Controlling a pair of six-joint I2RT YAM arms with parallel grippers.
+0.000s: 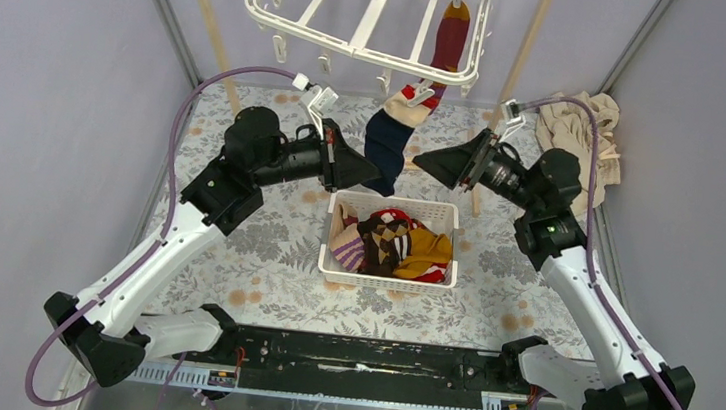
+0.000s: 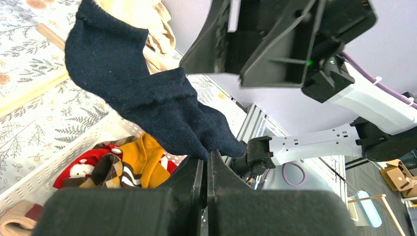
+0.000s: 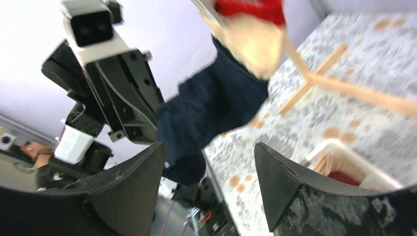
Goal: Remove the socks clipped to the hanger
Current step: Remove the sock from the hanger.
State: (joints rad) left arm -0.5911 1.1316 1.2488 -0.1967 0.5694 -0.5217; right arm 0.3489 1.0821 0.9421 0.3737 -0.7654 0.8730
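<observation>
The white hanger (image 1: 367,20) hangs at the top. A dark red and mustard sock (image 1: 450,38) is clipped at its right side. A navy sock (image 1: 386,147) hangs below its front edge, under a cream and red-white striped part (image 1: 414,104) at a clip. My left gripper (image 1: 374,174) is shut on the navy sock's lower end, as the left wrist view shows (image 2: 207,157) with the sock (image 2: 147,98) above it. My right gripper (image 1: 421,160) is open and empty just right of the sock. In the right wrist view the gripper (image 3: 209,147) faces the sock (image 3: 211,108).
A white perforated basket (image 1: 395,200) below the sock holds several loose socks, mustard, red, argyle and tan. Wooden poles (image 1: 210,30) (image 1: 525,50) stand behind each arm. A heap of tan cloth (image 1: 582,131) lies at the back right.
</observation>
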